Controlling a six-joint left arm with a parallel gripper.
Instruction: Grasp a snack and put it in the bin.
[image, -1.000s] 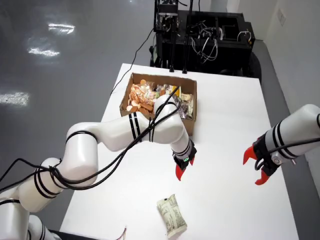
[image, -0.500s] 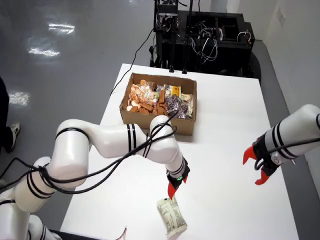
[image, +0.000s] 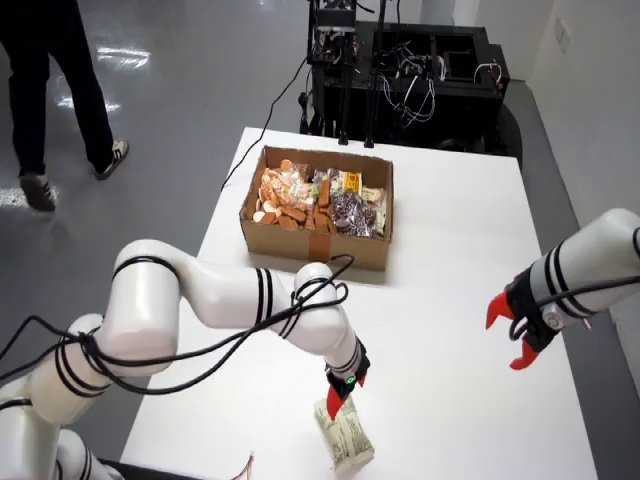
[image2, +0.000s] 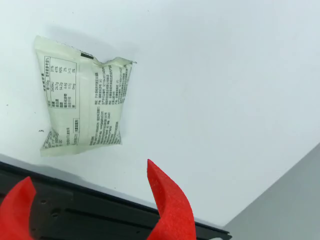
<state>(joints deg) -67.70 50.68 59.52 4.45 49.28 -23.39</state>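
Note:
A pale green snack packet (image: 345, 438) lies flat on the white table (image: 450, 250) near its front edge in the view from above. My gripper (image: 346, 392), with red fingertips, hovers just above and behind the packet's upper end. In the view that rides on the gripper, the packet (image2: 82, 100) shows its printed back, and my gripper (image2: 87, 175) stands open below it with nothing between the red fingertips (image2: 167, 200). The cardboard bin (image: 310, 245) sits further back on the table, filled with several snacks.
A second white arm with a red gripper (image: 518, 335) hangs over the table's right side. Black equipment with cables (image: 400, 80) stands behind the table. A person (image: 50, 90) stands on the floor at the top left. The table's front edge runs close to the packet.

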